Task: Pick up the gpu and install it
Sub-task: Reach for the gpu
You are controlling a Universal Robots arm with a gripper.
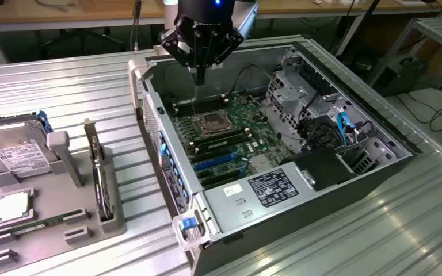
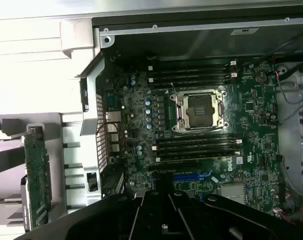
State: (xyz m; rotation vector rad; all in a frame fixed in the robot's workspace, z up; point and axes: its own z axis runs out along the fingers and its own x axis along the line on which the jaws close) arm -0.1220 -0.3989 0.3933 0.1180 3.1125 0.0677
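Observation:
The gpu (image 1: 96, 169) is a thin dark card standing on edge in a slot of the grey holder (image 1: 67, 236) at the exterior view's left, apart from the open computer case (image 1: 324, 172). From the wrist it shows edge-on as a green board, the gpu (image 2: 36, 175), outside the case wall. My gripper (image 1: 199, 77) hangs above the far end of the case, over the motherboard (image 2: 141, 125), well away from the card. Its fingers are shut together with nothing between them. The dark gripper (image 2: 161, 202) body covers the blue slots in part.
The holder also carries a silver hard drive (image 1: 18, 152), a square chip (image 1: 11, 207) and a green memory stick (image 1: 48, 223). Inside the case lie the processor socket (image 1: 213, 122), blue expansion slots (image 1: 217, 164), a labelled power supply (image 1: 271, 187) and drive cages (image 1: 313, 98). Ribbed metal table (image 1: 405, 230) surrounds everything.

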